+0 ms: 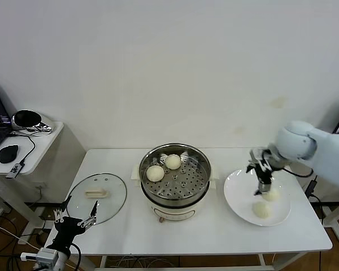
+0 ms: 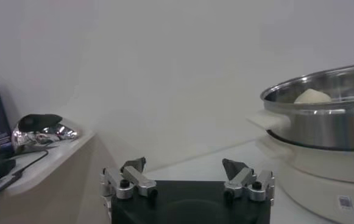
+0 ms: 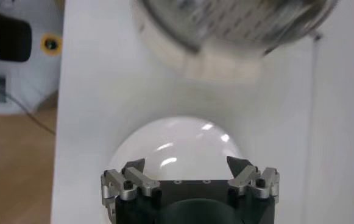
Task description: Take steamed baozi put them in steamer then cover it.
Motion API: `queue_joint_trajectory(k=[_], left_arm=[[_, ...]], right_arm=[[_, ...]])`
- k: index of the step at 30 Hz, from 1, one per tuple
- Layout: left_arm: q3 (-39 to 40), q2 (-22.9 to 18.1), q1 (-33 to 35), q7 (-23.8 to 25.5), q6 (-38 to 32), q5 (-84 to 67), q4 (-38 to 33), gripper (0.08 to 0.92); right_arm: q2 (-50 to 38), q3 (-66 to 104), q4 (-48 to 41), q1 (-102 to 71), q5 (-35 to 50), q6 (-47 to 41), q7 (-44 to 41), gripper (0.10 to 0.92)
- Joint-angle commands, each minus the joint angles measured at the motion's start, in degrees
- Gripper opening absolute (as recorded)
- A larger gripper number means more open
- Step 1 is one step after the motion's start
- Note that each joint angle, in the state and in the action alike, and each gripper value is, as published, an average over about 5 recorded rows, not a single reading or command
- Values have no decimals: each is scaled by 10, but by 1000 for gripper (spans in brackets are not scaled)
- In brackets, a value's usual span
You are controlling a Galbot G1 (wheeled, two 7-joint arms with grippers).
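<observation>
The right arm reaches in from the right side, its white rounded wrist housing raised above the table and bent downward toward the plate (image 1: 233,195). The right gripper (image 1: 261,189) hangs over the plate, pointing down, fingers spread apart with nothing between them; in the right wrist view the right gripper (image 3: 187,165) shows both fingertips parted wide over that plate. The left arm sits low, off the table's front left corner, well apart from the plate. The left gripper (image 1: 74,219) is likewise splayed and empty, as its own wrist view confirms (image 2: 184,166).
</observation>
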Motion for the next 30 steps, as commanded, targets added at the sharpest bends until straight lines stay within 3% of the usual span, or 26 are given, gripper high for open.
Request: queue_joint_trajectory(k=[1, 15, 30], left_arm=[[-1, -1, 2, 0, 2, 2, -2, 823], [-6, -4, 7, -1, 3, 3, -2, 823], [-9, -1, 4, 0, 5, 3, 6, 823]], right_arm=[[-54, 196, -38, -249, -111, 66, -16, 823], [33, 232, -159, -285, -143, 78, 0, 823], [103, 223, -202, -278, -137, 70, 9, 823]])
